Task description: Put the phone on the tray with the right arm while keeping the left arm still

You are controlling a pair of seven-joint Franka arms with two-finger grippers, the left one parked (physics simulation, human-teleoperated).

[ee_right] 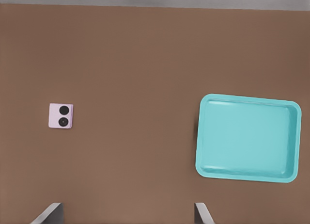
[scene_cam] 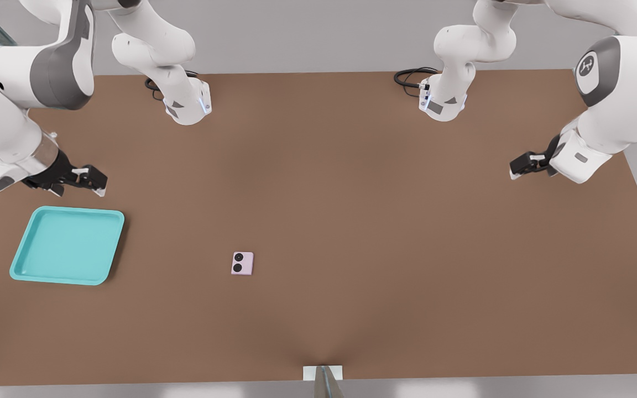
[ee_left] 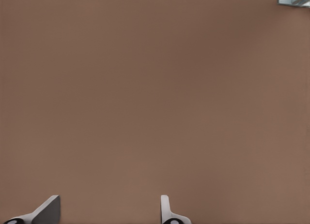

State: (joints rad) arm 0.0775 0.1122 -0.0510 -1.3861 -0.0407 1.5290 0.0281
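The pale pink-lilac phone [scene_cam: 242, 263] [ee_right: 61, 116] lies flat on the brown table near the middle, its two black circles toward the front view's left. The empty turquoise tray [scene_cam: 67, 245] [ee_right: 247, 137] rests at the front view's left, well apart from the phone. My gripper [scene_cam: 99, 184] [ee_right: 126, 215] hovers above the table just behind the tray's far edge. Its fingers [ee_right: 49, 213] are spread wide, open and holding nothing. It touches neither the tray nor the phone.
Two white arm bases [scene_cam: 188, 105] [scene_cam: 443, 102] with black cables stand along the table's far edge. The parked arm's gripper [scene_cam: 526, 164] hangs at the front view's right. A small metal post [scene_cam: 324, 378] sits at the near edge.
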